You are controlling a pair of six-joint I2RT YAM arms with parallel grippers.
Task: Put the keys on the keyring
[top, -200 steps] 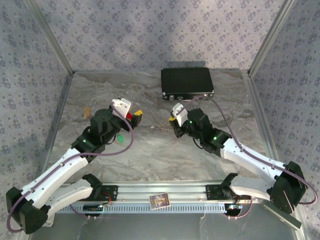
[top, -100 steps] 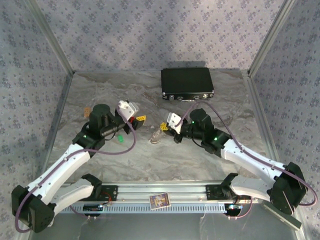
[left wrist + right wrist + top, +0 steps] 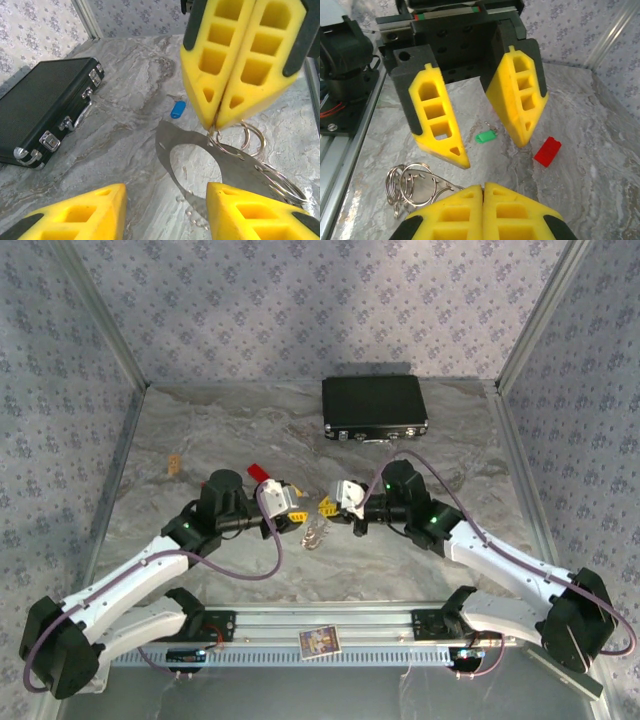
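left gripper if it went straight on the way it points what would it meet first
Probably the keyring, pinched by the shut right gripper just ahead of the left gripper; depth is unclear.

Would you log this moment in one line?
right gripper shut on silvery metal keyring | left gripper open | green-headed key, blue-headed key loose

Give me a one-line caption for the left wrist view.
Right gripper holds the keyring before the open left gripper; blue key and case lie on the table beyond.
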